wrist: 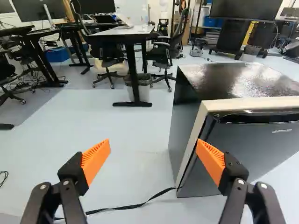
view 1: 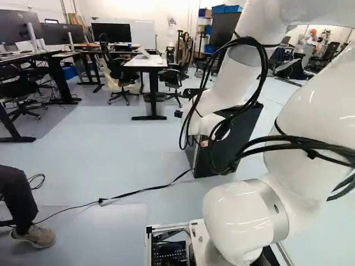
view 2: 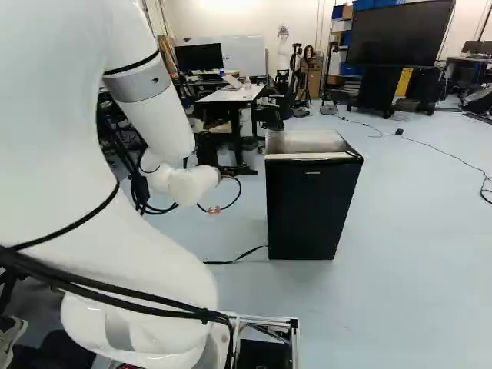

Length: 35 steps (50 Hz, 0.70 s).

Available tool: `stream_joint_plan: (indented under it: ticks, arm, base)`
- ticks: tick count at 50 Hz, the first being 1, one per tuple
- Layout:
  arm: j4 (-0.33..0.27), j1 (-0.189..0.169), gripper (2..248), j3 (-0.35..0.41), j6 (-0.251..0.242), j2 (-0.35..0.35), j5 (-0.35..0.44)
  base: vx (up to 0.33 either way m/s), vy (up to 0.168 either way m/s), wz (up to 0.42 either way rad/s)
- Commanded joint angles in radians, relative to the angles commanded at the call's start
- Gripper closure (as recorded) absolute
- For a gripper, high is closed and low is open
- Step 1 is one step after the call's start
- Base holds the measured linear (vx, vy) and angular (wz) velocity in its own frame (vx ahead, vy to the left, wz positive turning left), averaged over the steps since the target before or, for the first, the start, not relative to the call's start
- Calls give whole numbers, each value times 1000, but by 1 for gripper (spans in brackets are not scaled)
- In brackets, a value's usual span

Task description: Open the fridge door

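My gripper (view 2: 206,147) is mostly hidden behind its own wrist in the right base view, left of the black fridge (view 2: 311,207). The fridge stands upright on the floor, its door (wrist: 252,144) closed and facing the base. A pale strip (wrist: 196,130) runs along the door's top and side edges; a dark recessed handle (wrist: 261,117) lies along the upper front. In the wrist view the gripper (wrist: 153,156) is open with nothing between its pads. One orange pad (wrist: 211,161) overlaps the door's side edge in view; I cannot tell if they touch.
A black cable (wrist: 135,205) crosses the floor to the fridge's foot. Beyond stand a white-topped desk (wrist: 124,31), chairs and a bin (wrist: 142,86). A seated person's leg and shoe (view 1: 33,235) are at the left of the left base view. Another robot (view 1: 310,39) stands far back.
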Motion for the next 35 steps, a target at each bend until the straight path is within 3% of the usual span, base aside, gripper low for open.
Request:
stream_joint_plan:
  ticks: [35]
  arm:
    - [159, 29, 3, -183, 0, -237, 0]
  base:
    - [0, 0, 0]
